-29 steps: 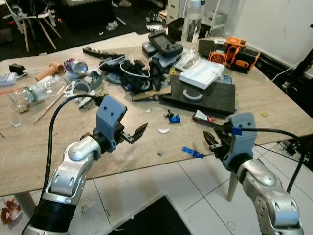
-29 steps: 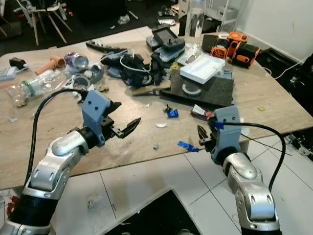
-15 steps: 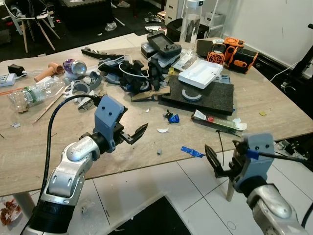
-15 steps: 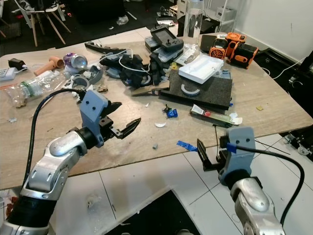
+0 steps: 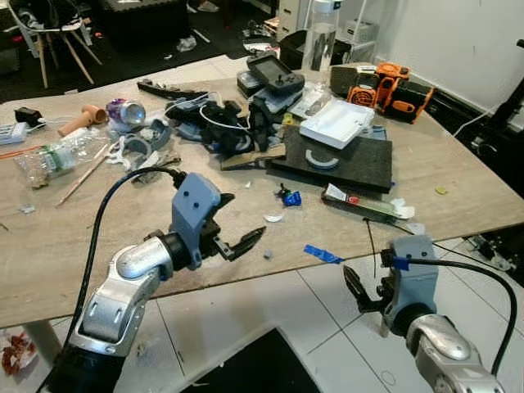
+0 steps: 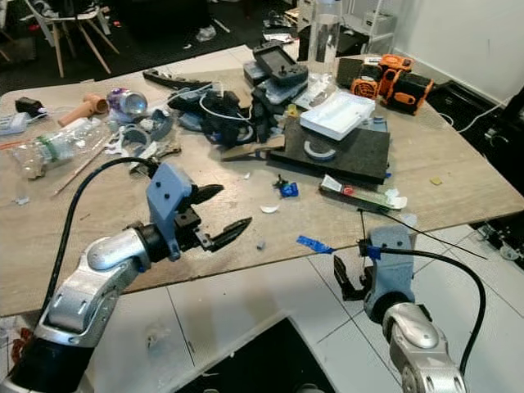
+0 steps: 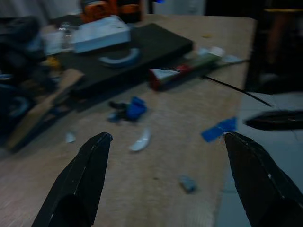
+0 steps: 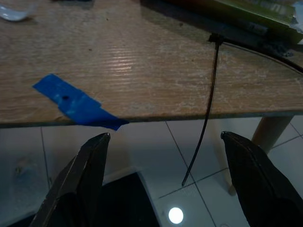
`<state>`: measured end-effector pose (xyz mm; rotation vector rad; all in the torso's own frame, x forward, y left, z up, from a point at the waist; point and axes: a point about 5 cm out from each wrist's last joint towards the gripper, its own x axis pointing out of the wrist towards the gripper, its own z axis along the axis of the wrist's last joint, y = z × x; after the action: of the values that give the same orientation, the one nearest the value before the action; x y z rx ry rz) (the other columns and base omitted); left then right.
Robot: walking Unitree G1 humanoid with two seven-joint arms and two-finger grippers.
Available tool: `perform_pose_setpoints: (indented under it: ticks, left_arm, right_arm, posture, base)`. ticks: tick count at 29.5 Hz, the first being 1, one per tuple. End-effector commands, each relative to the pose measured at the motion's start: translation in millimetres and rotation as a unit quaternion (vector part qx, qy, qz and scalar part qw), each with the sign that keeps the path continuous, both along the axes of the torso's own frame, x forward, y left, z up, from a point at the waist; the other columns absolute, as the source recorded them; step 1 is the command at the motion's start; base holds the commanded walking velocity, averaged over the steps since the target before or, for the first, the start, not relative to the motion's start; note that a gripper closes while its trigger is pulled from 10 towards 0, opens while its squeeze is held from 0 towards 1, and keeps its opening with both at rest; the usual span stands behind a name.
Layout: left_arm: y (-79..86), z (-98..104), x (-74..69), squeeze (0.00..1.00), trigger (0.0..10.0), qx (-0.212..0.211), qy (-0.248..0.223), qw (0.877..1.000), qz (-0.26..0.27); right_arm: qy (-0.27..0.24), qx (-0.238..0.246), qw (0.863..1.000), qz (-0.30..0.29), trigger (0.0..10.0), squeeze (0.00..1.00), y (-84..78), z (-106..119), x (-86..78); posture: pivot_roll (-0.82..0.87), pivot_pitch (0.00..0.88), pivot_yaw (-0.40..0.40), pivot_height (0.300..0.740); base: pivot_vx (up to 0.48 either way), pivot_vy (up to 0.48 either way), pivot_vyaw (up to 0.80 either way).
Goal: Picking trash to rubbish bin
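Small scraps lie near the wooden table's front edge point(image 5: 246, 274): a blue tape strip point(image 5: 322, 254) that overhangs the edge, a white shard point(image 5: 273, 218), a tiny grey bit point(image 5: 268, 255) and a crumpled blue piece point(image 5: 289, 196). My left gripper point(image 5: 244, 217) hovers open just left of them, holding nothing. In the left wrist view the shard point(image 7: 140, 140) and the tape strip point(image 7: 218, 130) lie ahead between the fingers. My right gripper point(image 5: 360, 291) is open below the table edge, facing the tape strip point(image 8: 75, 104) and a hanging black zip tie point(image 8: 208, 94).
A green-and-red tube point(image 5: 364, 205) lies by a black foam mat point(image 5: 340, 160) bearing a white box point(image 5: 337, 123). Cables and devices point(image 5: 221, 123), a can point(image 5: 124, 110), a plastic bottle point(image 5: 53, 155) and orange tools point(image 5: 385, 82) crowd the far table. White floor tiles and a dark shape point(image 5: 254, 364) lie below.
My right gripper has dropped from the table's edge to below it and drawn back. My left gripper has moved right, closer to the scraps. Both stay open.
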<state>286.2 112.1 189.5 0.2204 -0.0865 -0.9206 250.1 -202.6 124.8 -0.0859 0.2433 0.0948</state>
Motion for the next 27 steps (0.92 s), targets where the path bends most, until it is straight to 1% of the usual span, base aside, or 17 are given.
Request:
perform_pose_setpoints:
  ticks: [1, 7, 12, 14, 21, 27]
  left_arm:
    - [-2.2, -5.0, -7.4, 0.00, 10.0, 0.019, 0.009, 0.999, -0.027]
    - [-2.9, -6.7, -9.9, 0.00, 10.0, 0.027, 0.013, 0.999, -0.035]
    - [-2.5, -6.4, -11.1, 0.00, 10.0, 0.036, 0.013, 0.999, -0.038]
    - [-3.9, -6.2, -12.0, 0.00, 10.0, 0.042, 0.014, 0.998, -0.048]
    - [-7.0, -5.2, -14.1, 0.00, 10.0, 0.038, 0.010, 0.997, -0.063]
    - [-7.0, -5.3, -15.6, 0.00, 10.0, 0.041, 0.011, 0.997, -0.067]
  right_arm:
    - [0.021, -0.002, 1.000, -0.001, 10.0, 0.00, -2.2, -8.5, 0.6]
    - [0.026, -0.001, 1.000, -0.002, 10.0, 0.00, -3.2, -11.1, 4.5]
    - [0.029, -0.001, 1.000, -0.003, 10.0, 0.00, -5.1, -14.4, 11.3]
    - [0.032, -0.004, 0.999, -0.006, 10.0, 0.00, -5.8, -16.3, 19.1]
    - [0.036, -0.012, 0.999, -0.015, 10.0, 0.00, -8.8, -18.2, 29.0]
    - [0.038, -0.015, 0.999, -0.013, 10.0, 0.00, -9.4, -18.2, 33.8]
  posture:
    - [-0.01, 0.149, 0.048, 0.740]
    - [0.00, 0.153, 0.048, 0.740]
    - [0.00, 0.160, 0.050, 0.740]
    - [0.00, 0.163, 0.052, 0.740]
    - [0.00, 0.168, 0.054, 0.740]
    - [0.00, 0.170, 0.052, 0.740]
  base:
    - [0.000, 0.000, 0.00]
    - [0.000, 0.000, 0.00]
    - [0.000, 0.000, 0.00]
    - [0.000, 0.000, 0.00]
    - [0.000, 0.000, 0.00]
    - [0.000, 0.000, 0.00]
